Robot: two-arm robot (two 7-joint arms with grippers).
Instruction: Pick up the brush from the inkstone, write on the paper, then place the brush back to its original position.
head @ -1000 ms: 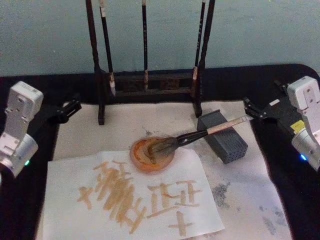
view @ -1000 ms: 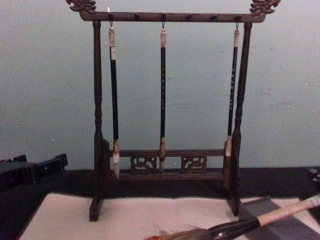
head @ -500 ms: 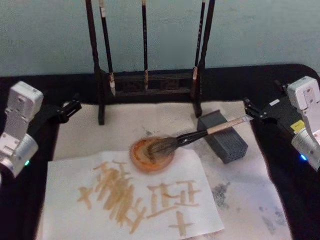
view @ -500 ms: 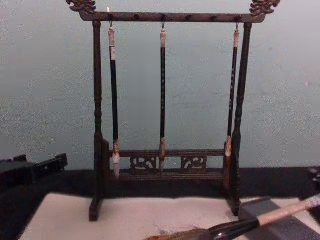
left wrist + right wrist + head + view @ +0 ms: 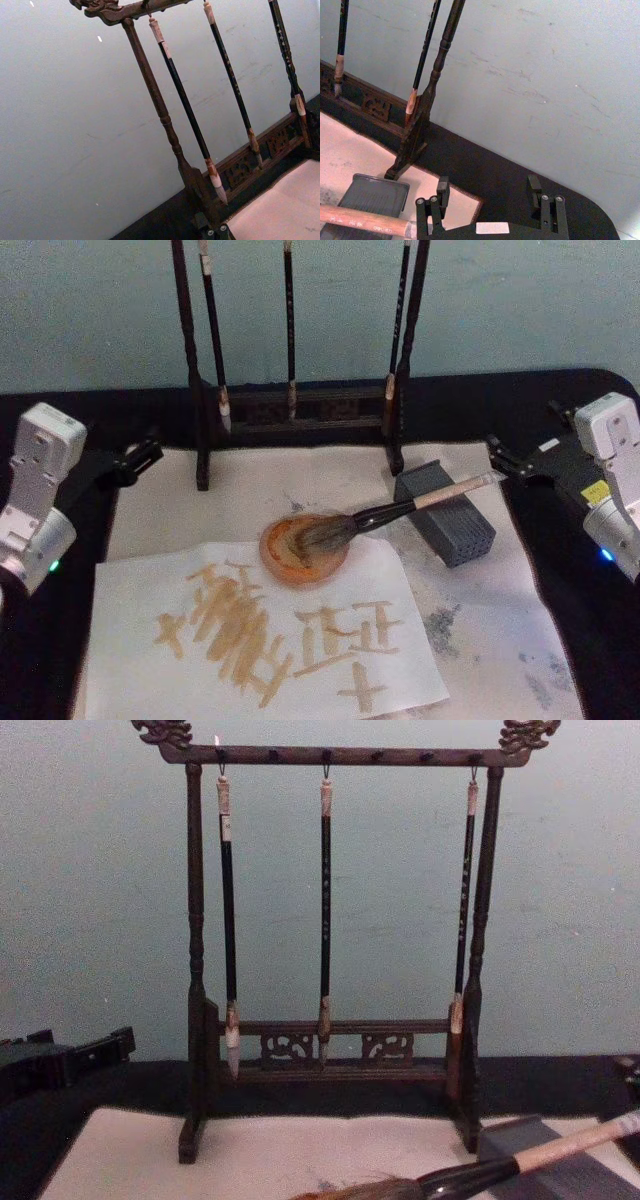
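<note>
Brush (image 5: 410, 508) lies propped across the inkstone (image 5: 462, 532), handle end pointing at your right gripper (image 5: 500, 460), bristles in the orange dish (image 5: 296, 554). That gripper is the nearer one: jaws wide apart, empty. Your left gripper (image 5: 135, 458) sits parked, well off to the left.

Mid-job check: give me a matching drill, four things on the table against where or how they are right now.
1 brush
2 inkstone
3 paper
4 right gripper

a open, just off the handle's end
b marked with tan strokes
c dark grey block by the rack
d handle on the block, bristles in the orange dish

Pairs: 1-d, 2-c, 3-b, 4-a
</note>
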